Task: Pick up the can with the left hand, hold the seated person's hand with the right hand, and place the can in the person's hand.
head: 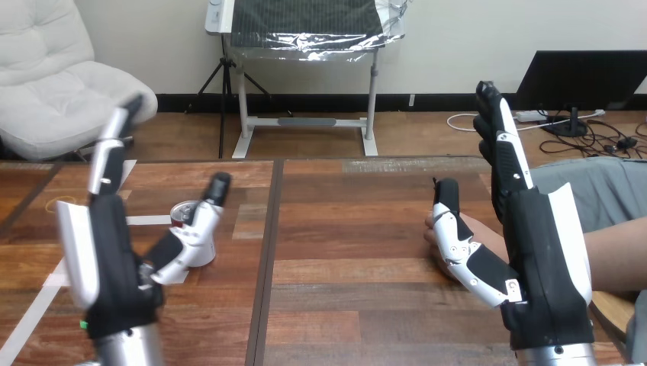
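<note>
The left hand is up with its fingers straight and holds nothing. The can stands on the table just behind its thumb, partly hidden by it. The right hand is open too, fingers pointing up. The person's hand lies behind its thumb and palm; I cannot tell if they touch

The wooden desk carries one upright can at its left. White tape strips lie beside the can.

Bright, even light — pale glare on table.
</note>
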Robot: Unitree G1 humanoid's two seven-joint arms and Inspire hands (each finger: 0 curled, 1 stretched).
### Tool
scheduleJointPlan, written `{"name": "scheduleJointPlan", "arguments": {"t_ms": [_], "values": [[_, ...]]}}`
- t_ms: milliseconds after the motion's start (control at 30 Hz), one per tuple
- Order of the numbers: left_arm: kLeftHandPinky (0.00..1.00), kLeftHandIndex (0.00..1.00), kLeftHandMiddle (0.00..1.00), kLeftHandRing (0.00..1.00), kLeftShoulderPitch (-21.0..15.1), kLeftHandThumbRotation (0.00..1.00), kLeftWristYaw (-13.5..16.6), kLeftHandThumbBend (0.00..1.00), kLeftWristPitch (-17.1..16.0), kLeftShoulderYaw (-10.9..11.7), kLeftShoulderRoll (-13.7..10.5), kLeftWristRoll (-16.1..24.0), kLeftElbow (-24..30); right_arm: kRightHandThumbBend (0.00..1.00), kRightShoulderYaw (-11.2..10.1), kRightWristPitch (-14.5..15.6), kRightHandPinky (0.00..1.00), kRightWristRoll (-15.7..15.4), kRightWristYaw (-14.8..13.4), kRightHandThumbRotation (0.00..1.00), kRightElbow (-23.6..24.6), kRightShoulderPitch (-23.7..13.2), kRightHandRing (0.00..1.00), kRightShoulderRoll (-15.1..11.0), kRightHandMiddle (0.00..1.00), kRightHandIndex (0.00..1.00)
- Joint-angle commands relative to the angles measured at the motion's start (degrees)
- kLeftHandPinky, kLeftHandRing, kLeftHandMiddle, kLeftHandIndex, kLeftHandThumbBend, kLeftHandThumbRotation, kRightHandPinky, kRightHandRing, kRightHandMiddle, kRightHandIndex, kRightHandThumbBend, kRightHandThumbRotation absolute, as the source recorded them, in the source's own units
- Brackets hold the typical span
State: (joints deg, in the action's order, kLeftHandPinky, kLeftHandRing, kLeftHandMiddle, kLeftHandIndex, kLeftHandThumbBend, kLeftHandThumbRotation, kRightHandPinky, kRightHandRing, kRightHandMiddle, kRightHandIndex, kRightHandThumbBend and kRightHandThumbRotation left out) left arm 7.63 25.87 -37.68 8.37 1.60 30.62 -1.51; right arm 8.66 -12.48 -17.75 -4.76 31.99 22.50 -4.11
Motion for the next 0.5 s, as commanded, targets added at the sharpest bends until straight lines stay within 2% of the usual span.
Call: {"name": "scheduleJointPlan", "arguments": {"t_ms": [0, 167, 267, 400, 467], "values": [[0.89, 0.88, 0.89, 0.90, -4.1, 0.35, 0.7, 0.73, 2.8, 1.0, -2.8, 3.0, 4.2, 0.00, -0.4, 0.5, 1.00, 0.7, 0.2, 0.00, 2.2, -3.3, 1.00, 1.0, 1.00, 1.00], [0.89, 0.89, 0.90, 0.91, -4.0, 0.37, -1.0, 0.75, 5.4, 1.7, -6.0, 3.4, 5.5, 0.00, -0.5, 0.7, 1.00, 0.6, 0.4, 0.00, 2.2, -3.4, 1.00, 0.9, 1.00, 1.00], [0.90, 0.89, 0.91, 0.91, -3.6, 0.39, -4.0, 0.75, 8.1, 2.0, -8.4, 3.5, 7.2, 0.00, -0.6, 0.9, 1.00, 0.6, 0.4, 0.00, 2.2, -3.6, 1.00, 0.9, 1.00, 1.00], [0.91, 0.89, 0.92, 0.92, -3.2, 0.41, -10.0, 0.76, 11.1, 2.7, -13.1, 2.1, 9.1, 0.00, -0.9, 0.5, 1.00, 0.4, 0.3, 0.00, 1.8, -3.9, 1.00, 0.7, 1.00, 1.00], [0.92, 0.89, 0.92, 0.93, -3.2, 0.41, -12.1, 0.76, 12.3, 2.9, -14.6, 1.7, 9.8, 0.00, -1.0, 0.3, 1.00, 0.6, 0.4, 0.00, 1.7, -4.0, 1.00, 0.6, 1.00, 1.00]]}}
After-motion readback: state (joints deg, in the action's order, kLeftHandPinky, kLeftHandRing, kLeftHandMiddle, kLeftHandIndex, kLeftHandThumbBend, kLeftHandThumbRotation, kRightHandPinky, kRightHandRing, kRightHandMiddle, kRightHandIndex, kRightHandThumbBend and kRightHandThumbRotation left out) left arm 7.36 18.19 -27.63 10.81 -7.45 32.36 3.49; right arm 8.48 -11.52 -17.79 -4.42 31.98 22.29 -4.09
